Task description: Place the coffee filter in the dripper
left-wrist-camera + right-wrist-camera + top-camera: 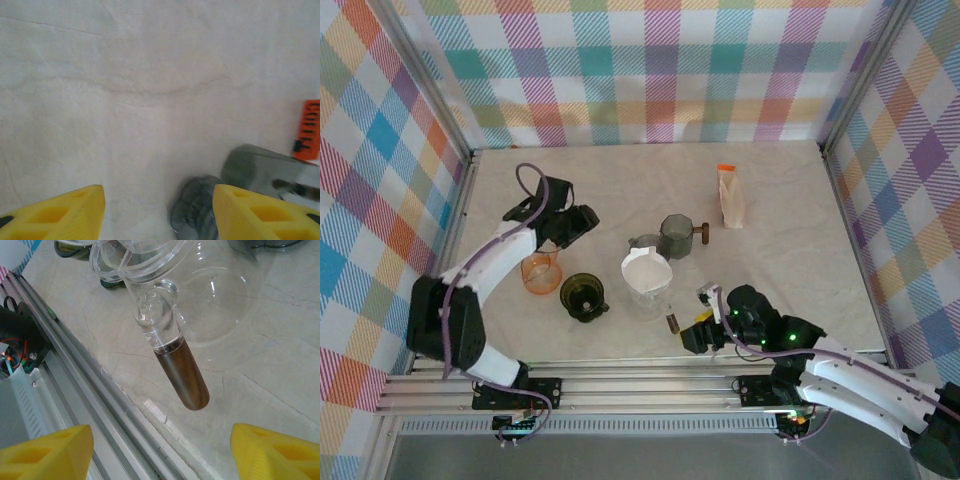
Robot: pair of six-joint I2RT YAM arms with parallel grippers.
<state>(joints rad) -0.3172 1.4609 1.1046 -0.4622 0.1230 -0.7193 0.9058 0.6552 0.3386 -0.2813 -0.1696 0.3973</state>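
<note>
A white paper coffee filter point(645, 267) stands open in the mouth of a clear glass carafe point(220, 300) at the table's middle. The carafe's brown handle point(182, 375) points toward my right gripper point(160, 455), which is open just short of it, above the table's front edge. A dark green dripper point(583, 296) sits left of the carafe, and a translucent orange dripper point(541, 272) sits further left. My left gripper point(159, 215) is open over bare table behind the orange dripper, holding nothing.
A grey mug point(675, 236) with a brown handle and a small grey dripper point(197, 210) sit behind the carafe. A white bag with an orange clip point(730, 197) stands at the back right. Metal rails point(75, 370) run along the front edge.
</note>
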